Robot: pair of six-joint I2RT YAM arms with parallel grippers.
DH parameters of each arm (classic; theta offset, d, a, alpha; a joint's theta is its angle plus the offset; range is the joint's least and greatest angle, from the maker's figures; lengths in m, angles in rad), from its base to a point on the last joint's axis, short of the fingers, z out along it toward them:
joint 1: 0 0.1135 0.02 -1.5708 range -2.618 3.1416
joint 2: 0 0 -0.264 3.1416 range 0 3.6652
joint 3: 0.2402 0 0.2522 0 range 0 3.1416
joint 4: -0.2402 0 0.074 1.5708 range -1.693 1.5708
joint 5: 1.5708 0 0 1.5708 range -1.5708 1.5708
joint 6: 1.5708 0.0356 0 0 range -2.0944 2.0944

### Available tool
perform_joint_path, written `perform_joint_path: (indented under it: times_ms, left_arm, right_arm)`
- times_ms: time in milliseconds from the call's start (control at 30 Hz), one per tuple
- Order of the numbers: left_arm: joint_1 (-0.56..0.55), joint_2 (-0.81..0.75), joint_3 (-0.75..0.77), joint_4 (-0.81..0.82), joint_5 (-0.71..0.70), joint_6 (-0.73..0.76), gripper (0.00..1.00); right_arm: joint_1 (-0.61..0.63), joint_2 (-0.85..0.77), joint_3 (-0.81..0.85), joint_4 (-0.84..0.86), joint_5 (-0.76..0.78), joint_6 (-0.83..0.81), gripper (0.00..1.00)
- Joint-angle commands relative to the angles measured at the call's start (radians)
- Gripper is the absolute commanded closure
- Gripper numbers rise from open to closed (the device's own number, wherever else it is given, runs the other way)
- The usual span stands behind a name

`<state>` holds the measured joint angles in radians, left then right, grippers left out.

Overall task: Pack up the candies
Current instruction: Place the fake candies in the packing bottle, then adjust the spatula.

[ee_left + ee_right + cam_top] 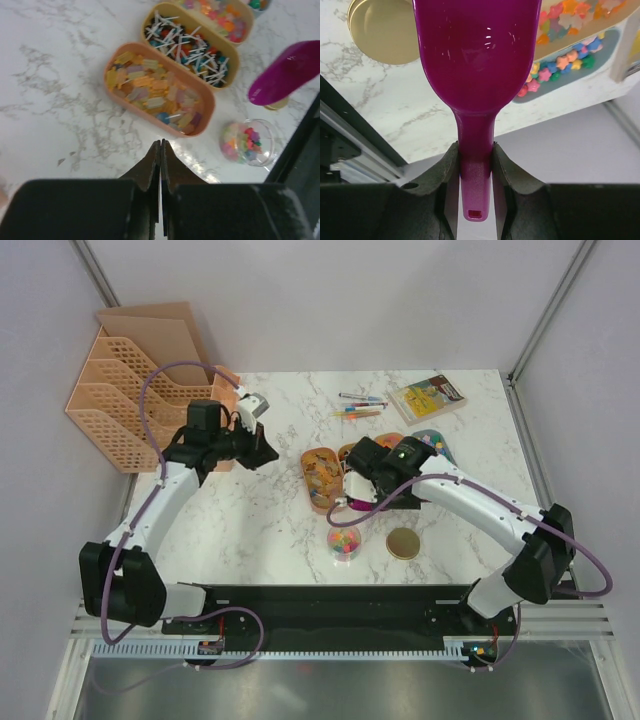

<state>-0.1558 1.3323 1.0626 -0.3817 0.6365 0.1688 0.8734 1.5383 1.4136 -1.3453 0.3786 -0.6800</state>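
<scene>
While the right claw [475, 150] grips the scoop [475, 50] and the left claw [161, 150] hangs closed, empty, candies [160, 92] lie in trays [106, 77] on the surface [60, 110], so scooping seems to come next, then a pour into the jar [248, 142].

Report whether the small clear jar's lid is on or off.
Off. The jar stands open-topped with coloured candies showing inside, and a gold lid lies flat beside it, not touching.
</scene>
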Motion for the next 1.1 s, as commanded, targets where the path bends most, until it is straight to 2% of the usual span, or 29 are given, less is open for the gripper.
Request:
perform_joint_path:
  times_ms: [0, 67, 200, 533, 833, 1067]
  left_arm:
    - [-0.074, -0.035, 0.089, -0.066, 0.159, -0.054, 0.98]
    - [-0.099, -0.009, 0.129, -0.104, 0.211, -0.042, 0.98]
    - [-0.132, 0.062, 0.217, -0.174, 0.213, -0.008, 0.98]
    - [-0.209, 0.198, 0.326, -0.191, 0.184, 0.02, 0.98]
    - [-0.251, 0.303, 0.385, -0.175, 0.152, 0.037, 0.98]
    - [-0.294, 0.364, 0.434, -0.175, 0.135, 0.038, 0.98]
  right_arm:
    - [-0.082, 0.014, 0.056, 0.007, -0.17, 0.079, 1.0]
    - [-0.106, 0.028, 0.094, 0.044, -0.199, 0.073, 1.0]
    - [-0.142, 0.107, 0.206, 0.067, -0.28, 0.063, 1.0]
    - [-0.143, 0.164, 0.467, 0.074, -0.377, 0.092, 1.0]
    - [-0.154, 0.046, 0.455, 0.075, -0.455, 0.118, 1.0]
    - [-0.264, -0.001, 0.458, 0.095, -0.561, 0.184, 1.0]
